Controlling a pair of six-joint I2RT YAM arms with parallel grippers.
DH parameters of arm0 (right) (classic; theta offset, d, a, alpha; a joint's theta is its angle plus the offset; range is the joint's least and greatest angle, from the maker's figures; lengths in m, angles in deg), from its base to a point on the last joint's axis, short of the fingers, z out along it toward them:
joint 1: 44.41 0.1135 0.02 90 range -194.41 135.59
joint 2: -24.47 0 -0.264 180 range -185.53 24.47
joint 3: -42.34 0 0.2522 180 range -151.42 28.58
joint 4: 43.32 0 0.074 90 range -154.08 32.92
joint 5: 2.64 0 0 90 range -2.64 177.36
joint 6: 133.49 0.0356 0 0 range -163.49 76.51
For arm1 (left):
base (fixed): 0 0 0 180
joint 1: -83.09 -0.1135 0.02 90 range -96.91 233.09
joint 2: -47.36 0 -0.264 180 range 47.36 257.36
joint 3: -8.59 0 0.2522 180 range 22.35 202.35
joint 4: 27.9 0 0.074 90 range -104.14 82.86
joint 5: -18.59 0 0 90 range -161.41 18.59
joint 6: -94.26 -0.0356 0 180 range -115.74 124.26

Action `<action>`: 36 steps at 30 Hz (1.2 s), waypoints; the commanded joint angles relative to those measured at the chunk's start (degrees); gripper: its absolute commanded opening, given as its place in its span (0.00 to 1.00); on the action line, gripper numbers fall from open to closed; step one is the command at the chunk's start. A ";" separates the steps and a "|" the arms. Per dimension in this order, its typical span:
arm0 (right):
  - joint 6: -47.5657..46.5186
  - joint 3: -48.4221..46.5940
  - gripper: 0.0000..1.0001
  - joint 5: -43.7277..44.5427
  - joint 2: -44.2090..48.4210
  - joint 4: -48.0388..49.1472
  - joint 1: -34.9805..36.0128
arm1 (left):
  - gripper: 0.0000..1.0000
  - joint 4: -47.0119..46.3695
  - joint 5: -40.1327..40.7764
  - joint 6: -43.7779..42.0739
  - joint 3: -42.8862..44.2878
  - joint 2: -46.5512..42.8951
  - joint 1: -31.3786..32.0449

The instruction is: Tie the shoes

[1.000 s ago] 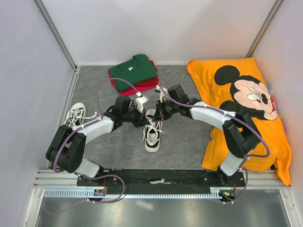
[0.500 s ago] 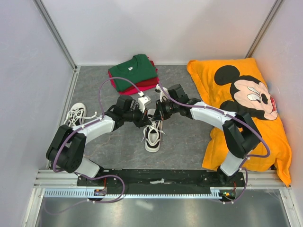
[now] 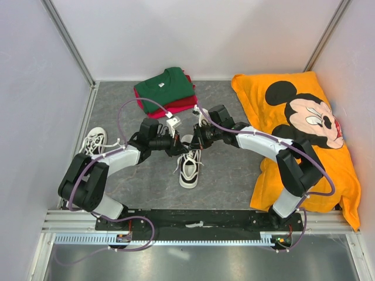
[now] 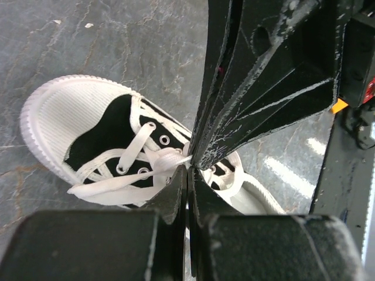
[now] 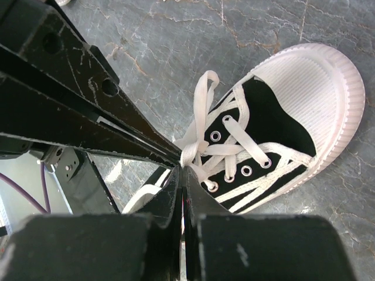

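One white canvas shoe (image 3: 188,170) with dark lining lies mid-table, toe toward the back. Both grippers meet tip to tip over its laces. My left gripper (image 3: 179,148) is shut on a white lace (image 4: 153,163) above the eyelets; the shoe's toe (image 4: 55,111) lies to the left in the left wrist view. My right gripper (image 3: 194,144) is shut on the lace (image 5: 198,147) at a crossing; the shoe (image 5: 304,88) lies to the right in the right wrist view. The second shoe (image 3: 93,142) lies at the far left with loose laces.
Folded green and red shirts (image 3: 166,89) lie at the back centre. An orange Mickey Mouse cushion (image 3: 304,134) fills the right side. Grey walls enclose the table, and the arms' base rail (image 3: 199,219) runs along the near edge.
The left wrist has shifted slightly to the left and turned a little. Both grippers stay shut together over the middle shoe's laces.
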 commanded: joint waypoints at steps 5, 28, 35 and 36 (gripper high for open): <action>2.04 -0.11 0.07 -1.22 1.60 2.87 0.40 | 0.03 -12.66 -5.82 8.95 -1.77 3.51 0.13; 1.60 -1.60 0.37 -4.55 1.44 -1.09 -6.81 | 0.05 -12.58 -8.45 9.74 -0.54 6.42 -1.89; 4.67 -1.43 0.31 -6.22 -1.82 0.93 -6.63 | 0.05 -12.75 -8.89 9.48 -0.63 6.24 -1.89; 4.85 -1.60 0.31 -6.57 -2.00 1.20 -6.55 | 0.05 -12.75 -8.89 9.39 -0.63 6.24 -1.81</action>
